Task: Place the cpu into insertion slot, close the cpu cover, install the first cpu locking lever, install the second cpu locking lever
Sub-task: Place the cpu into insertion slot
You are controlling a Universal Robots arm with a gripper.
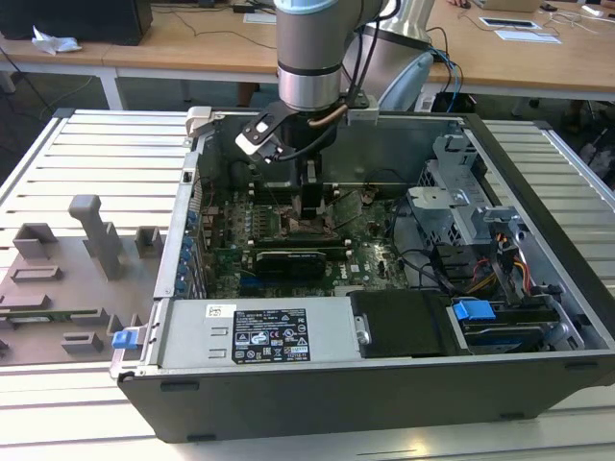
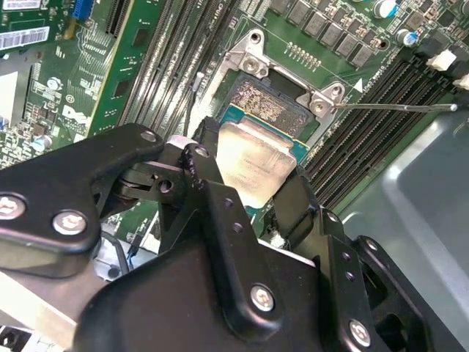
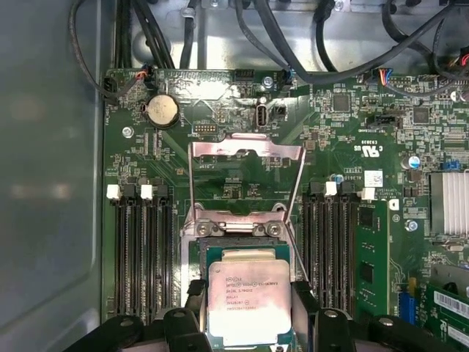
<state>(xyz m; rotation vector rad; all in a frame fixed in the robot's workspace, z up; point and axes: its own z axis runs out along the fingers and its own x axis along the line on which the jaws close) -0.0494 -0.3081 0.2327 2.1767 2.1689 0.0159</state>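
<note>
Cpu (image 3: 249, 308) is clamped flat in my hand (image 3: 249, 290), low over the insertion slot (image 2: 268, 100), whose far strip shows uncovered toward the cpu cover (image 3: 245, 149) standing open behind the slot.

Arm (image 1: 309, 58): silver-grey cylinder, pale-blue band, black wrist, white-faced camera block (image 1: 252, 137). Jaws: matte black linked plates, silver screws (image 2: 262, 297).

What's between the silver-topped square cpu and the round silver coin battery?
The thin square metal cpu cover, swung open, and its screwed hinge bracket lie between the cpu and coin battery in the first wrist view.
</note>
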